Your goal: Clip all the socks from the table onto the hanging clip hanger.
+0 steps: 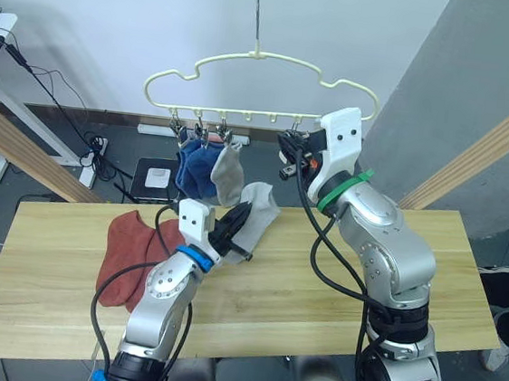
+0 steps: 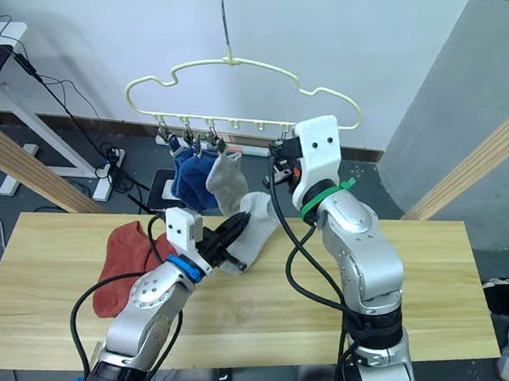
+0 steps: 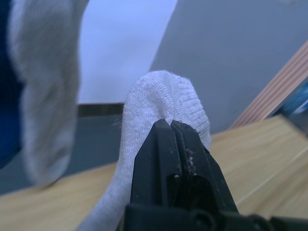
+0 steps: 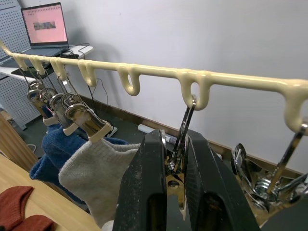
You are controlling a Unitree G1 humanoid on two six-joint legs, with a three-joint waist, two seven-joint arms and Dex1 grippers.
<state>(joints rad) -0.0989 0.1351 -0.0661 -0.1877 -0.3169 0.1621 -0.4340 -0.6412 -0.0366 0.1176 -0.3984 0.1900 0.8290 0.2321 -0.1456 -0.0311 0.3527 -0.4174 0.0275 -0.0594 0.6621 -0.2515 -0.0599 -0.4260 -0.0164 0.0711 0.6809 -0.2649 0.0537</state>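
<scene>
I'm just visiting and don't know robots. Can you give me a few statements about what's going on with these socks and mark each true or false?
1. The left claw is shut on a grey sock. True.
2. Every sock is already on the clip hanger. False: two rust-red socks lie on the table.
3. The right claw is closed around a metal clip of the hanger. True.
4. Only blue socks hang from the hanger. False: a hanging grey sock is clipped beside the blue socks.
5. The held sock lies flat on the table. False: it is lifted off the wood.
</scene>
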